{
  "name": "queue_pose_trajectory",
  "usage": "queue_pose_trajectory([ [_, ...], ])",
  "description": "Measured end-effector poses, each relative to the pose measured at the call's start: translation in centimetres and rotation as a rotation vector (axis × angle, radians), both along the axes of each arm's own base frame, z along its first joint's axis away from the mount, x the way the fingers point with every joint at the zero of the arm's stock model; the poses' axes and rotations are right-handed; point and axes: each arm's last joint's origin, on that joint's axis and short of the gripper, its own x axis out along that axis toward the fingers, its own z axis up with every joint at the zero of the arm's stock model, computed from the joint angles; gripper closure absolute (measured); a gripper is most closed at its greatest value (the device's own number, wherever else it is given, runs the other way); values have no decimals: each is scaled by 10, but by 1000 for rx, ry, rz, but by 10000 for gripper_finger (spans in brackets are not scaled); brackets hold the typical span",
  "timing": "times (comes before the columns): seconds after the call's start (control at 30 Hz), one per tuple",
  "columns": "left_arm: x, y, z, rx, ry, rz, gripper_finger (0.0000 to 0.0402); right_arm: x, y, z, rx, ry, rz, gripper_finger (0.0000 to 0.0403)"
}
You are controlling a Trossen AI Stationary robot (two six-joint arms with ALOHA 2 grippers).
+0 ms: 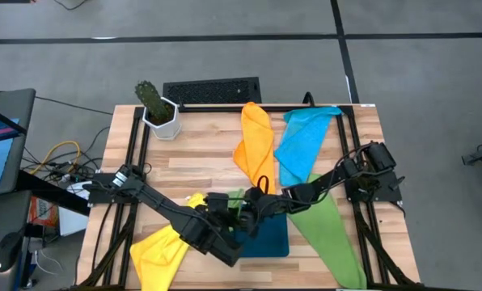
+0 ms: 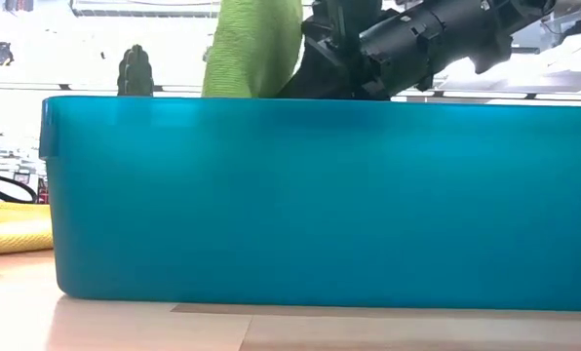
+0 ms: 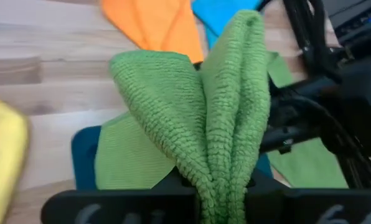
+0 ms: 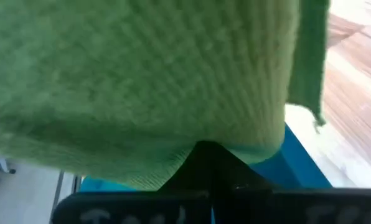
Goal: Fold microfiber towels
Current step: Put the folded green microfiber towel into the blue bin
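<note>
Over the teal tray (image 1: 267,236) at the bench's (image 1: 200,153) near edge, both the left tool (image 3: 220,186) and right tool (image 4: 204,158) are clenched on a green microfiber towel (image 3: 192,106), a light, limp cloth that droops in folds and looks best gripped at its corners.

Overhead looks straight down; low view sits against the tray (image 2: 300,205); both wrists crowd the green towel (image 3: 223,124).

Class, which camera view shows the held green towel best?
Left wrist view: the green towel shows bunched and pinched. High view: mostly hidden by arms. Low view: only its top above the tray. Right wrist: fills the frame.
</note>
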Motion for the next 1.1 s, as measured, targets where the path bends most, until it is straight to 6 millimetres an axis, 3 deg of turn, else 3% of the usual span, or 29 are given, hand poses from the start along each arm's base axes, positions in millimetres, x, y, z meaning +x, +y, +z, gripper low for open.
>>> queue_pose_trajectory([
  [0.1, 5, 4, 1, 11, -26, 4, 401, -1, 0, -1, 1, 21, 13, 386],
  [0.37, 9, 4, 2, 14, -62, 2, 401, -5, -1, 19, -31, -26, 35, 388],
  [0.77, 21, -11, -31, -18, 32, -44, 401, -5, 1, 3, -33, 29, 36, 379],
  [1.1, 21, -19, -43, -28, 74, -55, 401, -10, 1, -5, -78, 111, 56, 374],
])
